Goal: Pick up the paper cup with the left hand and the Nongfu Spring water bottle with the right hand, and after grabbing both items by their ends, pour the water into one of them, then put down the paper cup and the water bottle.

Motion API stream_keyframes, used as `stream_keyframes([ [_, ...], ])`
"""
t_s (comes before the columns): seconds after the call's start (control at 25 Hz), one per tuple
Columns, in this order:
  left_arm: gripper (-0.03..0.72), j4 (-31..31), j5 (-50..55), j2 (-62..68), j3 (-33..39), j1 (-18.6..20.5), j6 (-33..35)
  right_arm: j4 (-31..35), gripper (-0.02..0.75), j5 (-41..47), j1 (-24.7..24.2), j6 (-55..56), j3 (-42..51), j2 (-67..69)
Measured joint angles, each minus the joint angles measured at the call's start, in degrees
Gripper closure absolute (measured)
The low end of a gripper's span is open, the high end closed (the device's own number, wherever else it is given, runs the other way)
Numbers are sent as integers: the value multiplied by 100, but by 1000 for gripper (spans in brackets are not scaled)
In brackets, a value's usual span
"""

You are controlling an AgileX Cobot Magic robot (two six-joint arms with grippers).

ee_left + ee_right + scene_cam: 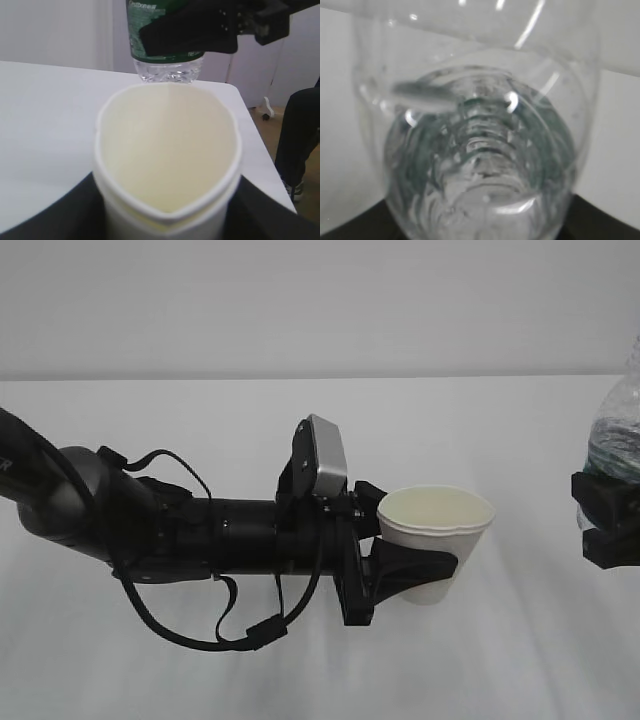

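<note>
My left gripper (410, 540) is shut on the white paper cup (437, 530), which stands upright above the table with its rim squeezed to a point. In the left wrist view the cup (167, 150) fills the lower frame between my black fingers (55, 215), its cream inside bare. At the right edge my right gripper (605, 520) is shut on the Nongfu Spring water bottle (617, 430), held upright and cut off by the frame. The bottle (165, 55) with its green label hangs just beyond the cup, with the right gripper (200, 30) across it. Water shows inside the bottle (480, 150).
A white table (200, 660) runs to a white wall behind. In the left wrist view the table's far corner (235, 92) drops off to a floor where a person's dark-trousered leg (300, 140) and a chair caster (267, 107) stand.
</note>
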Motion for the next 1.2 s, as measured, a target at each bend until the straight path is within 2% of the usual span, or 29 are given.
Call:
stream_keyframes([
  [0.28, 274, 32, -12, 0, 0, -231, 0, 0, 372, 235, 0, -309, -62, -23],
  [0.72, 274, -111, -12, 0, -19, -239, 0, 0, 372, 667, 0, -1361, -372, -23],
  [1.2, 274, -141, -12, 0, -42, -239, 0, 0, 372, 720, 0, -1938, -395, -23],
])
